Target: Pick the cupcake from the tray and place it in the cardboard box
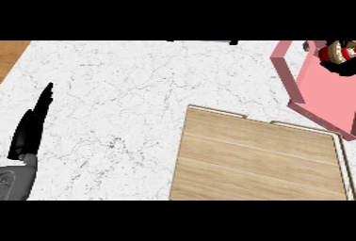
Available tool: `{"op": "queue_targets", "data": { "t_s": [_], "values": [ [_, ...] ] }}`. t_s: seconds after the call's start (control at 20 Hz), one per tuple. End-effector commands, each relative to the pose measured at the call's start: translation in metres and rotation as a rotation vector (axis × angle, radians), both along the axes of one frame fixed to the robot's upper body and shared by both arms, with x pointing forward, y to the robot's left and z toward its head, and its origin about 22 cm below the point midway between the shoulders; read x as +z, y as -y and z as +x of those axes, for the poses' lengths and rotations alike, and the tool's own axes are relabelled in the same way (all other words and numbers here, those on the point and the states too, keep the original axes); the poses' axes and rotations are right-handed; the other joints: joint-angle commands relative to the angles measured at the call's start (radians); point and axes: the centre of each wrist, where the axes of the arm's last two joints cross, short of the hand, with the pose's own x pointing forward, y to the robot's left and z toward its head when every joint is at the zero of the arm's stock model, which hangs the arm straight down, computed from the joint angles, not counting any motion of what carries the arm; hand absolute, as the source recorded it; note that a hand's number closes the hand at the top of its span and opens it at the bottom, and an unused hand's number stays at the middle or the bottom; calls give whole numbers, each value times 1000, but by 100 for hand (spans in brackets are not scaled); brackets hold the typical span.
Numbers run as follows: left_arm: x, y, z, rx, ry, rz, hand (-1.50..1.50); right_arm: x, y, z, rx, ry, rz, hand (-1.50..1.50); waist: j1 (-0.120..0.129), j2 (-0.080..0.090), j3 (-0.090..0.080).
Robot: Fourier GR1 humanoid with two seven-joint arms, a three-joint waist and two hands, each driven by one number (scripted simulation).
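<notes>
Head view: my counter (125, 94) is white marble, seen from steeply above.
Cupcake (338, 52): small and round, a pale top with red and dark bands around it; it sits at about 2 o'clock in the view, inside the pink container.
Pink box (327, 101): an open container with raised pink walls, tilted across the upper right corner, partly cut by the view's edge.
Tray (257, 160): a light wooden board with a pale rim, lying flat at about 4 to 5 o'clock; its surface carries nothing that I can see.
Left hand (29, 129): at 9 o'clock near the left edge, black fingers straight and held together, pointing up toward 12 o'clock, holding nothing; my grey forearm enters below it.
Right hand: a dark shape lies just under the cupcake, and it is my hand, gripping the cupcake.
Cupcake versus left hand: well apart, the cupcake far off toward 2 o'clock from my left hand, with bare marble and the pink box's wall between them.
</notes>
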Motion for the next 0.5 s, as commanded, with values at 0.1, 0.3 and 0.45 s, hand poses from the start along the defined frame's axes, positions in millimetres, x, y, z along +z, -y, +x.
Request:
{"op": "queue_targets", "data": {
  "t_s": [0.1, 0.3, 0.45],
  "values": [
    [5, 5, -1, -18, -1, -5, 0, -23, -20, 8, -51, -159, 60, -150, 16, 3, 2],
    [2, -6, 5, -1, 2, -21, 0, -25, -24, 9, 6, -143, 107, -150, 0, 5, 1],
    [10, -3, 1, -7, 0, -14, 0, -27, -24, 9, 21, -65, 155, -150, -4, 0, 1]
  ]
}}
